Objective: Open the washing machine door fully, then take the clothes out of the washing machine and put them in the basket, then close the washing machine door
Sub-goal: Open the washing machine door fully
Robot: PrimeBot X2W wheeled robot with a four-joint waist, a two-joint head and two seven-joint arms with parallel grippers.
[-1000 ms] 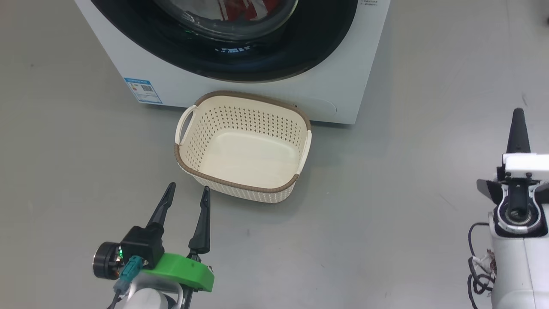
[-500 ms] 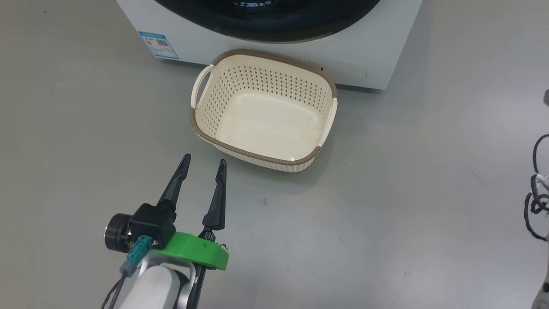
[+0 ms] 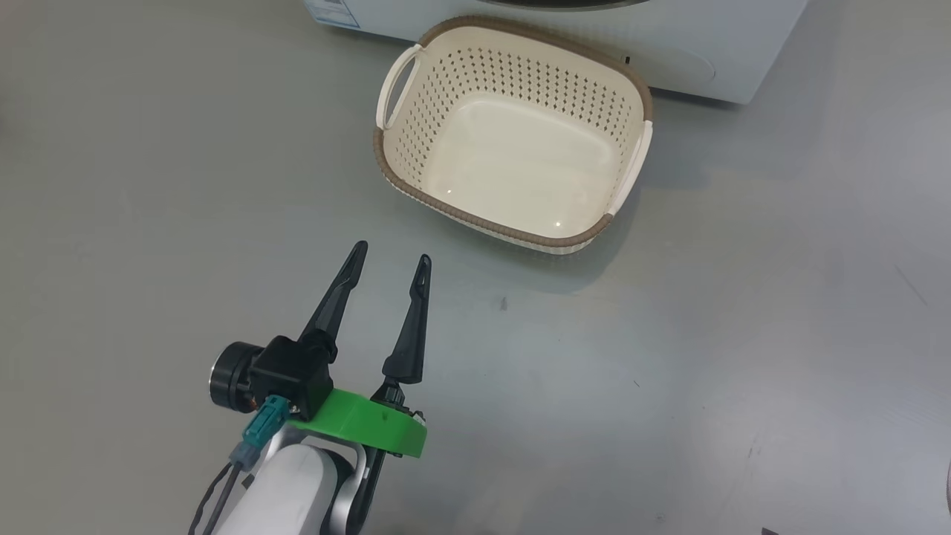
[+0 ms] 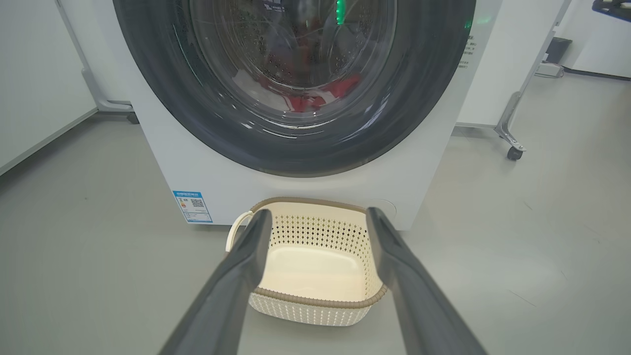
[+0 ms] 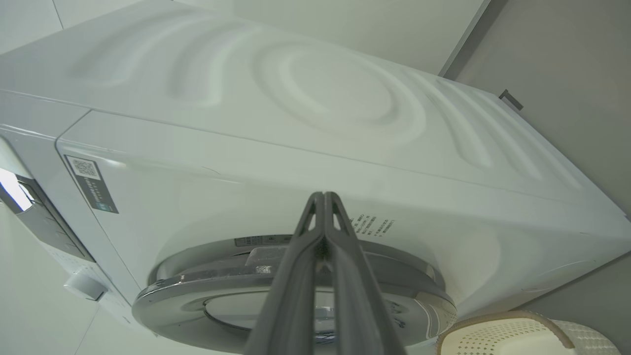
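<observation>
Below the washing machine door, the basket waits empty for clothes; left gripper jaws gape, right gripper jaws pressed together, both empty.

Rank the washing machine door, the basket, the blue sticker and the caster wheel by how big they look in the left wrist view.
1. washing machine door
2. basket
3. blue sticker
4. caster wheel; it sits farther back, so its true size is unsure.

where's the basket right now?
Head view, top centre: the basket sits empty on the floor just before the washing machine, ahead and right of the open left gripper.
</observation>
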